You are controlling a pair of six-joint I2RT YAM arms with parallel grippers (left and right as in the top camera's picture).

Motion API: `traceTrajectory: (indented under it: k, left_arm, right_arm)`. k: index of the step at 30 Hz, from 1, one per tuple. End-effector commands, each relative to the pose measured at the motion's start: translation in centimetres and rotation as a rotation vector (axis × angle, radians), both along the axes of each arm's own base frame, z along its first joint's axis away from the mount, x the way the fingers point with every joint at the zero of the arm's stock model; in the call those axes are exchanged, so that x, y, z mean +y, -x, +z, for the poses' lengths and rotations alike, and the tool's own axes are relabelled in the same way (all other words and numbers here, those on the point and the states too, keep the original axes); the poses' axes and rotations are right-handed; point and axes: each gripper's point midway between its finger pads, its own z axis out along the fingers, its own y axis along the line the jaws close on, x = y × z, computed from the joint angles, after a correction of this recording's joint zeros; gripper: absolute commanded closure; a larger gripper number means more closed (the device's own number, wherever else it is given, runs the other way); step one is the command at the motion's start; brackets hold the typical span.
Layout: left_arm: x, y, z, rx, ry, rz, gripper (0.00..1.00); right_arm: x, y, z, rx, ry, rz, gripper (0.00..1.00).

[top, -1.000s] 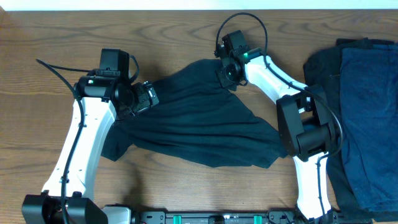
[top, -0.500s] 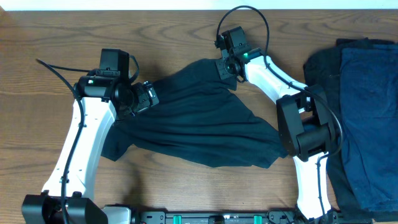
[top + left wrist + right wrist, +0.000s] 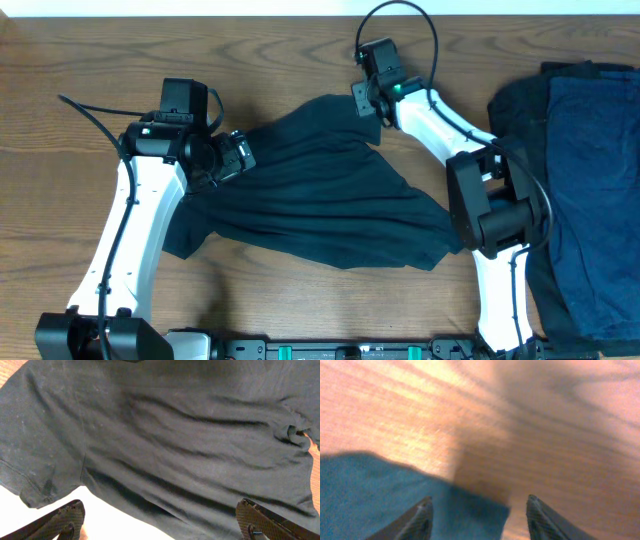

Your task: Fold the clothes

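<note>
A black T-shirt [image 3: 320,200] of the clothes lies crumpled across the middle of the table. My left gripper [image 3: 236,156] hovers over its left part, jaws wide open; in the left wrist view the shirt [image 3: 165,435] fills the frame beyond the open gripper [image 3: 160,525], and nothing is between the fingertips [image 3: 65,519]. My right gripper [image 3: 362,100] is at the shirt's far top corner. In the right wrist view it [image 3: 479,510] stands open, with the loose cloth corner [image 3: 395,495] lying below its fingers [image 3: 417,520].
More dark clothes, black and navy [image 3: 585,180], are piled at the table's right edge beside the right arm's base [image 3: 495,215]. Bare wooden tabletop [image 3: 80,60] shows to the left and along the far side.
My right gripper has opened and let go of the shirt's top corner, lifting slightly toward the far edge. The left arm and the shirt's body have stayed put.
</note>
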Motion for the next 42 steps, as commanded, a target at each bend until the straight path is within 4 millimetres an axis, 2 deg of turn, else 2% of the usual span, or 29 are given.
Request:
traceTrajectory:
  k: [1,5,7,11,16,20,21,23,27,33,37,42]
  left_arm:
    - [0.0,0.0,-0.3,0.012,-0.003,-0.006,0.02]
    - [0.0,0.0,-0.3,0.012,-0.003,-0.006,0.02]
    - [0.0,0.0,-0.3,0.012,-0.003,-0.006,0.02]
    - [0.0,0.0,-0.3,0.012,-0.003,-0.006,0.02]
    - [0.0,0.0,-0.3,0.012,-0.003,-0.006,0.02]
    - [0.0,0.0,-0.3,0.012,-0.003,-0.006,0.02]
    - [0.0,0.0,-0.3,0.012,-0.003,-0.006,0.02]
    - [0.0,0.0,-0.3,0.012,-0.003,-0.006,0.02]
    - [0.0,0.0,-0.3,0.012,-0.003,-0.006,0.02]
    - [0.0,0.0,-0.3,0.012,-0.003,-0.006,0.02]
    - [0.0,0.0,-0.3,0.012,-0.003,-0.006,0.02]
    - [0.0,0.0,-0.3,0.012,-0.003,-0.006,0.02]
  right_arm:
    - [-2.7,-1.9,2.1,-0.05,-0.029,-0.108,0.39]
    - [-4.1,-2.9,5.4,-0.055,-0.063,-0.135,0.38]
    - [-4.1,-2.3,6.7,-0.023,-0.07,-0.126,0.37]
    - [-4.3,-0.5,7.6,0.061,-0.038,-0.122,0.41]
    - [-4.7,3.0,6.1,0.226,-0.02,-0.131,0.62]
    - [-3.3,6.3,5.0,0.38,-0.089,-0.074,0.83]
    - [-2.6,7.1,4.8,0.416,-0.116,-0.053,0.85]
    - [-2.2,7.8,4.6,0.445,-0.127,-0.041,0.99]
    - [-0.8,8.1,4.0,0.451,-0.149,-0.054,0.99]
    - [2.8,7.9,2.8,0.394,-0.185,-0.007,0.99]
    - [3.3,7.7,1.7,0.356,-0.177,-0.102,0.99]
    - [5.1,8.1,0.9,0.343,-0.203,-0.094,0.99]
